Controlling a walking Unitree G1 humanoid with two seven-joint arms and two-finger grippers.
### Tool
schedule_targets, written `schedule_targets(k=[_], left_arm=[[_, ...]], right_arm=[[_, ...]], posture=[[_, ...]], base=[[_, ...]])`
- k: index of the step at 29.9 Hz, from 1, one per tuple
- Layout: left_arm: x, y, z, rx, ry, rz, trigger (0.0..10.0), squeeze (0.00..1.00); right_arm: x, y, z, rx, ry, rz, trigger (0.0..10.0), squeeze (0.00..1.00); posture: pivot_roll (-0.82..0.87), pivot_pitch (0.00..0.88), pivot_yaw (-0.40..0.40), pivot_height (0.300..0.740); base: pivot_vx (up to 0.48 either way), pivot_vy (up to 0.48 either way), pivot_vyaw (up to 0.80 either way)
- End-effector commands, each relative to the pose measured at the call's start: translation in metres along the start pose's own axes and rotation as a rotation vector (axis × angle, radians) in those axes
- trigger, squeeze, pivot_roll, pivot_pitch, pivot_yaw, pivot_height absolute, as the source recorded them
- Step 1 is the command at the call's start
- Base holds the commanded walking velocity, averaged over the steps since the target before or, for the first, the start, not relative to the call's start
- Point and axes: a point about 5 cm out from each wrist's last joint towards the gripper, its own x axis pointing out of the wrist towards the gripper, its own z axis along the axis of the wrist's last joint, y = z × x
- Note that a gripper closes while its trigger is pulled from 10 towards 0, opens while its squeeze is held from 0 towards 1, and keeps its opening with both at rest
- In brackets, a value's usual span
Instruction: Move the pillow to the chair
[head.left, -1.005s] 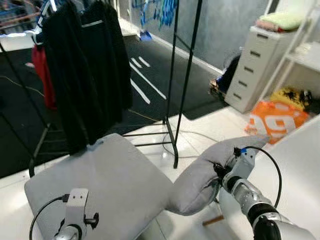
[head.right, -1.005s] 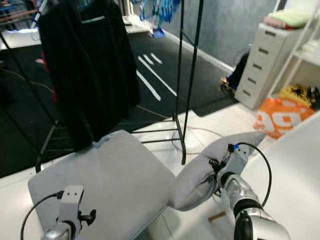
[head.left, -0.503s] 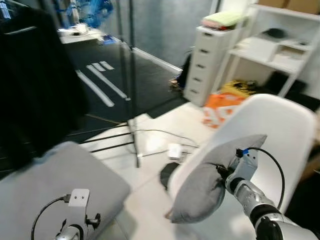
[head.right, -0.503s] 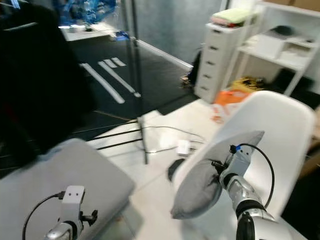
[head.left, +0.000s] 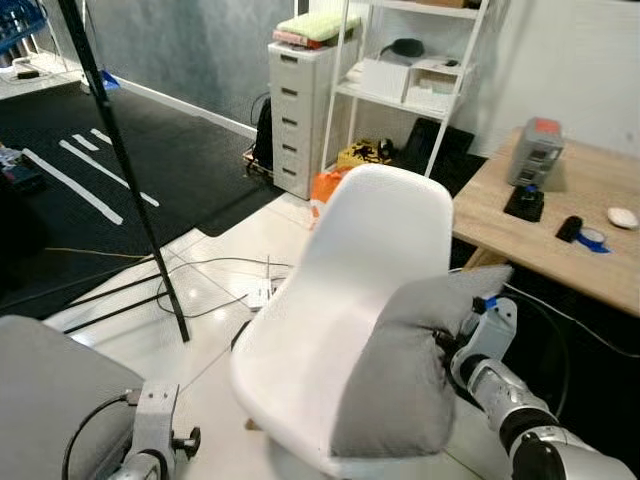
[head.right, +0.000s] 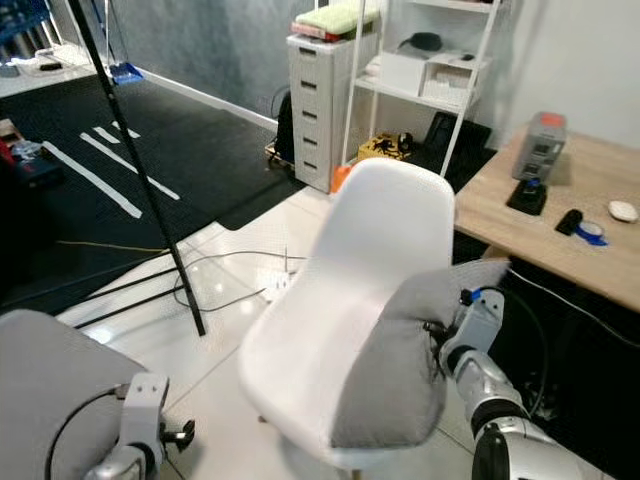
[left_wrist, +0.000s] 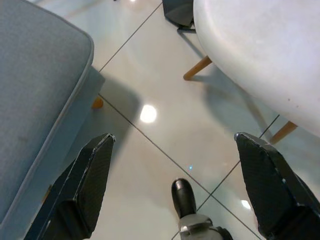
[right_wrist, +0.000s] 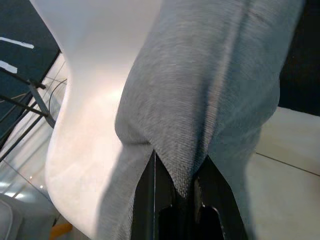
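right end effector (head.left: 445, 345) pinching pillow (head.left: 400, 380) | pillow now over chair (head.left: 340, 300), earlier off it | left end effector (left_wrist: 175, 165) wide

A plain grey fabric pillow (head.left: 400, 375) hangs against a white moulded plastic chair (head.left: 340, 330) with tan wooden legs, above a glossy pale tiled floor (head.left: 215, 270), beside a light wooden desk (head.left: 590, 200) and a black mat with white stripes (head.left: 90, 170).

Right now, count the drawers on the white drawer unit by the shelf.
5 drawers show on the front of the white drawer unit, stacked one above another from under its top down to the floor. Its lowest part is in full view, so no other is hidden.
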Motion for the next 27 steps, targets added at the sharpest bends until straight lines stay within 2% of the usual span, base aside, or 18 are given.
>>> schedule_targets(k=[1,10,21,27], left_arm=[[-0.002,0.007,-0.006,-0.003,0.016,0.022,10.0,0.00],[-0.002,0.006,-0.004,0.005,0.009,0.010,10.0,0.00],[-0.002,0.004,-0.004,0.012,0.003,-0.002,10.0,0.00],[-0.002,0.003,-0.004,0.012,0.001,-0.004,10.0,0.00]], right_arm=[[0.002,0.006,0.016,-0.019,-0.077,0.011,10.0,0.00],[0.003,0.007,0.022,-0.029,-0.097,-0.008,10.0,0.00],[0.004,0.005,0.041,-0.021,-0.146,-0.073,10.0,0.00],[0.005,0.009,0.049,-0.019,-0.170,-0.056,10.0,0.00]], posture=[[-0.16,0.063,-0.038,0.740],[-0.16,0.064,-0.040,0.740],[-0.16,0.065,-0.041,0.740],[-0.16,0.067,-0.044,0.740]], base=[[0.000,0.000,0.00],[0.000,0.000,0.00],[0.000,0.000,0.00],[0.277,0.000,-0.55]])
